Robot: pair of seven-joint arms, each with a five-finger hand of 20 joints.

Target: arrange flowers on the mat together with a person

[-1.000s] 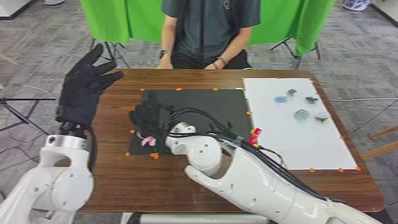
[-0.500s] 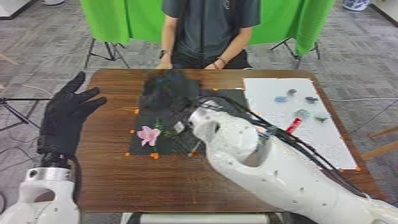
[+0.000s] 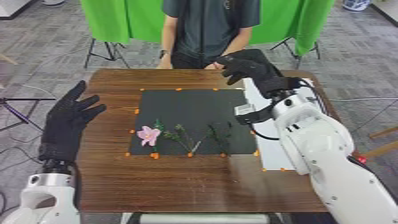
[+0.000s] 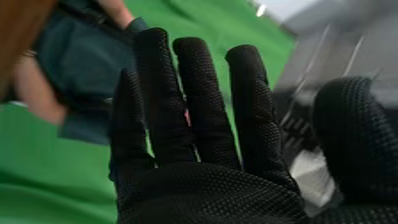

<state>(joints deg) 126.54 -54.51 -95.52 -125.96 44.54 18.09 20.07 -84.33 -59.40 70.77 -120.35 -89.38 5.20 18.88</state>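
Flowers, one pink, on the black mat

Worktop: brown wood. Black mat lies flat on it. White sheet noted just right of the black mat; orange markers along the black mat's edges.

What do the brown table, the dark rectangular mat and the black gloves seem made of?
Brown table: wood or wood-look laminate, smooth, faintly grained. Dark rectangular mat: perhaps paper or felt, matte, without shine. Black gloves: fabric, dull, with fine mesh texture.
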